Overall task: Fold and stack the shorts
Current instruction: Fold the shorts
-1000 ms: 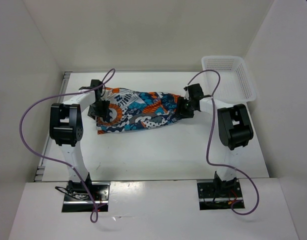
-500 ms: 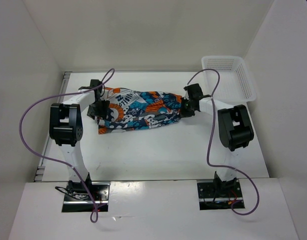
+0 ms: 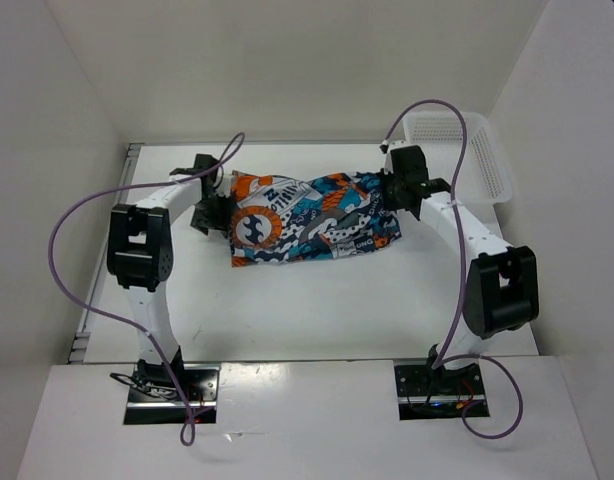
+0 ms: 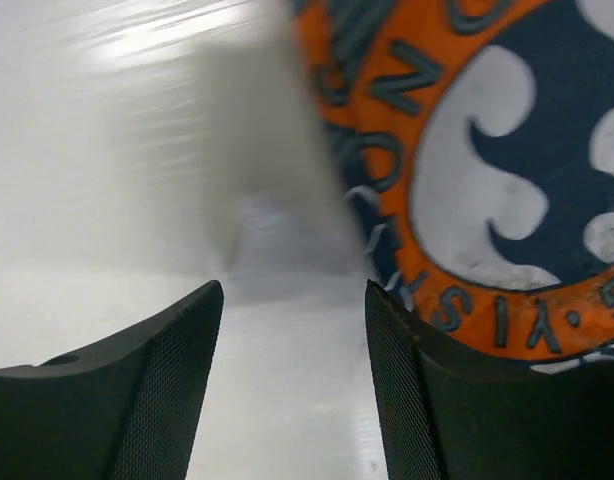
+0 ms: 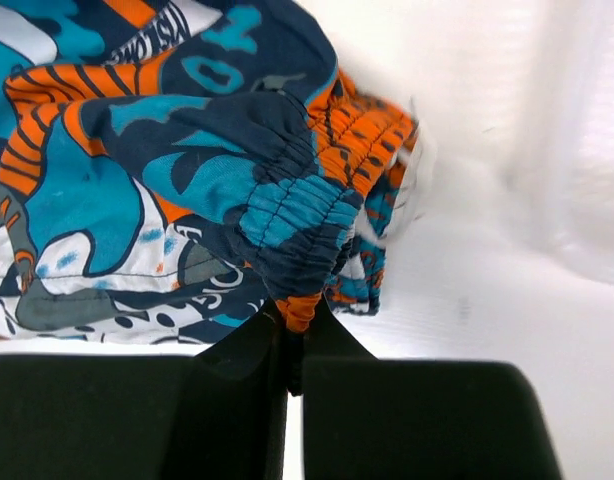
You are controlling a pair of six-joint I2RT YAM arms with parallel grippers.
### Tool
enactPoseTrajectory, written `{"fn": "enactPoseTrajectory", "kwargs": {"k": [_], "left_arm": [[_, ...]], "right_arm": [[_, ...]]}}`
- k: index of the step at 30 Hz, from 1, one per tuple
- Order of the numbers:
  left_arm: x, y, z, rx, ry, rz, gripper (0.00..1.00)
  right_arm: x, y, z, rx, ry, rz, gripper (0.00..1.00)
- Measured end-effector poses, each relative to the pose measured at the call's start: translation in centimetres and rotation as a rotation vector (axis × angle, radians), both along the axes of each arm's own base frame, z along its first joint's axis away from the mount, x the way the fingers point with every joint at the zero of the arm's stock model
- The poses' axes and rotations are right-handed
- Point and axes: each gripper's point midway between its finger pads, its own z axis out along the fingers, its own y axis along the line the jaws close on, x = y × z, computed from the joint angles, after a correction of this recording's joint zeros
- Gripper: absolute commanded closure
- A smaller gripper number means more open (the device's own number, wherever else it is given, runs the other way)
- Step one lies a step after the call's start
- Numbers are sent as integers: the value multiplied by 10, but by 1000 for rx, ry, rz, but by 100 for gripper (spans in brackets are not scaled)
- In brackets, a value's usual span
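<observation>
Shifting rightward since a second ago, the shorts (image 3: pixel 312 220) are now lying crumpled mid-table, nearer the basket (image 3: pixel 495 165). My right gripper (image 5: pixel 287 340) is pinching the bunched elastic waistband. My left gripper (image 4: pixel 292 305) is sitting parted and empty just beside the orange print. I'm judging the fabric light and limp, so I'm favouring holds at the waistband or hem corners.
</observation>
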Motion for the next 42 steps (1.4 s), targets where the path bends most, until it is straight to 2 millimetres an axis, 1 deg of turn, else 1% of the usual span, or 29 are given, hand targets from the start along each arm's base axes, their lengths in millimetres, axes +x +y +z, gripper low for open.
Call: {"fn": "enactPoseTrajectory", "kwargs": {"k": [2, 4, 5, 7, 9, 10, 11, 12, 14, 15, 16, 19, 20, 22, 24, 25, 27, 28, 31, 32, 34, 37, 42], "left_arm": [[2, -22, -7, -12, 10, -51, 32], [5, -41, -13, -11, 21, -96, 32], [10, -50, -12, -20, 8, -115, 32], [15, -64, -12, -26, -8, -146, 32], [15, -70, -11, -30, -11, -158, 32], [15, -70, -11, -30, -11, -158, 32], [15, -70, -11, -32, -11, -158, 32], [15, -70, -11, -32, -11, -158, 32], [15, -70, -12, -32, -10, -157, 32], [15, -71, -12, -32, -9, -158, 32], [15, -71, -12, -31, -9, -159, 32], [15, -71, -12, -21, -9, -162, 33], [15, -71, -12, -15, -10, -163, 36], [14, -72, -13, -6, -10, -165, 42], [14, -73, -13, -1, -10, -165, 48], [14, -73, -13, -1, -9, -166, 54], [14, -75, -14, -1, -9, -167, 62], [13, -76, -14, 0, -8, -169, 69], [13, -77, -14, 15, -12, -174, 80], [14, -76, -14, 22, -15, -172, 82], [16, -72, -14, 39, -22, -163, 82], [21, -58, -14, 57, -35, -133, 82], [27, -28, -13, 87, -57, -65, 79]], "right_arm": [[3, -6, 8, -43, -22, 3, 100], [3, -10, 10, -72, -22, 10, 100], [1, -11, 8, -79, -12, 15, 92], [-6, -10, 1, -79, 16, 31, 85], [-21, -10, -14, -74, 61, 47, 75], [-29, -10, -23, -72, 88, 52, 70], [-38, -11, -35, -73, 122, 58, 62], [-47, -12, -45, -75, 158, 59, 41], [-64, -16, -62, -81, 221, 58, 27], [-69, -17, -66, -85, 243, 58, 18], [-72, -19, -68, -85, 254, 54, 16], [-71, -22, -68, -72, 256, 36, 14], [-70, -26, -67, -65, 257, 23, 14], [-69, -38, -68, -51, 264, -18, 14], [-63, -55, -69, -35, 269, -74, 14], [-62, -62, -71, -31, 274, -97, 14], [-60, -75, -75, -26, 285, -134, 14], [-60, -78, -77, -26, 291, -141, 14], [-60, -74, -82, -13, 307, -127, 14], [-60, -73, -83, -9, 310, -123, 14], [-60, -71, -85, -2, 315, -118, 14], [-56, -67, -89, 13, 322, -107, 16], [-35, -57, -91, 58, 307, -81, 16]]}}
